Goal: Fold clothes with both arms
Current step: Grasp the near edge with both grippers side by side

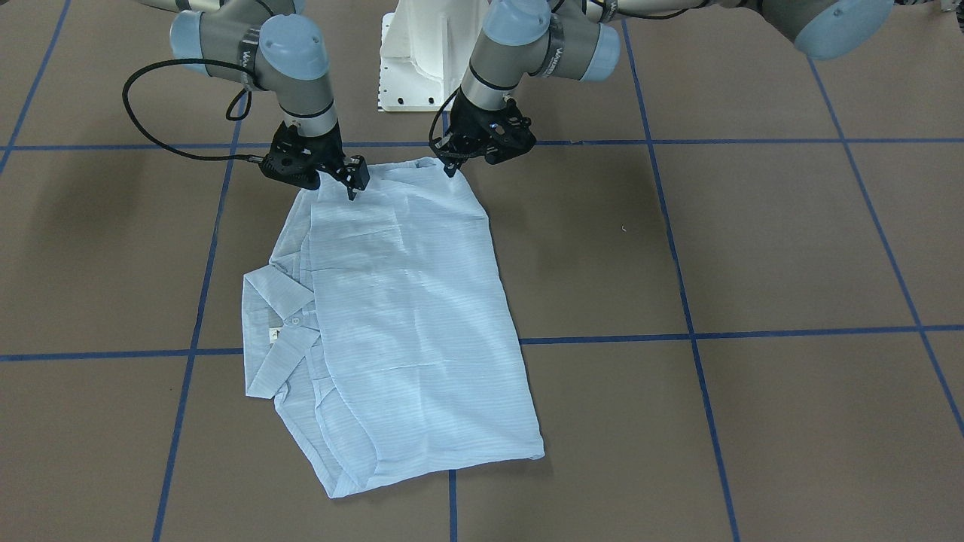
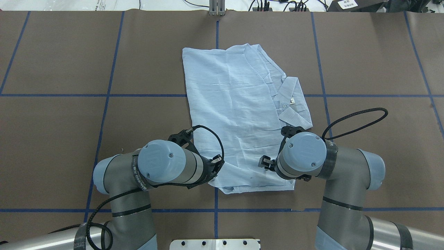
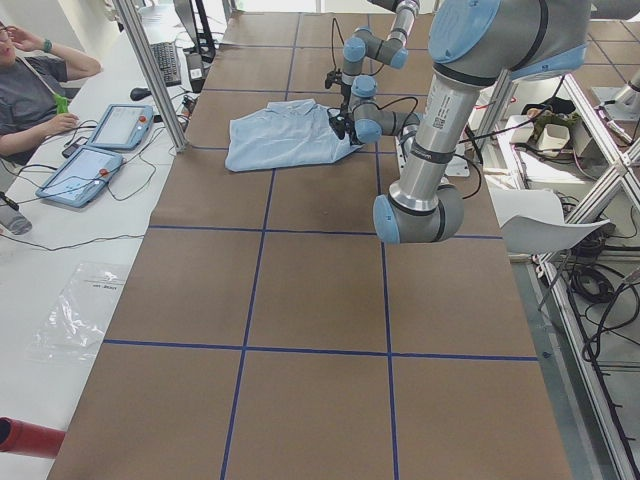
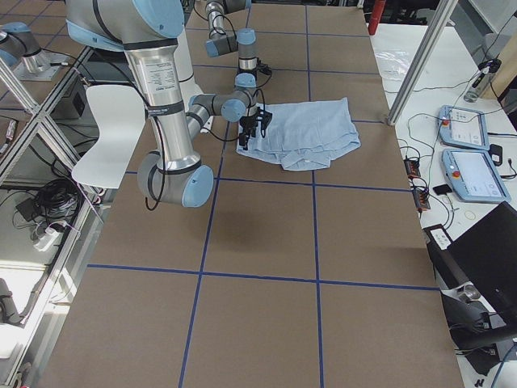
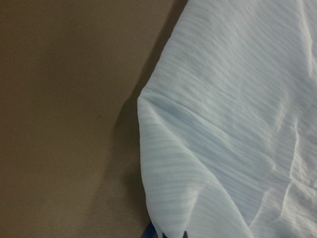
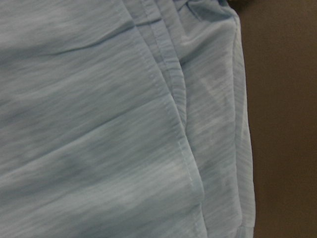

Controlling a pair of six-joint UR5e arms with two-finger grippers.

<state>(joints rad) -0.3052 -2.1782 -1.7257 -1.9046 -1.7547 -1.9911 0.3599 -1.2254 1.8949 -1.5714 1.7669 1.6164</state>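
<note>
The light blue striped shirt [image 1: 407,301] lies folded into a rough rectangle on the brown table. Its collar [image 1: 275,301] and small neck label are on my right side. It also shows in the overhead view [image 2: 232,104]. My left gripper [image 1: 450,169] is down on the shirt's near corner, its fingers together on the cloth. In the left wrist view the fabric [image 5: 237,99] rises in a ridge toward the fingertips. My right gripper [image 1: 352,190] is down on the near edge closer to the collar side and is wide open on the cloth. The right wrist view shows seamed fabric [image 6: 99,124] and some brown table.
The white pedestal base [image 1: 414,60] stands just behind the grippers. Black cable loops [image 1: 151,113] hang beside my right wrist. Blue tape lines [image 1: 678,335] grid the table. An operator [image 3: 30,90] and tablets [image 3: 100,150] are at the far side of the table.
</note>
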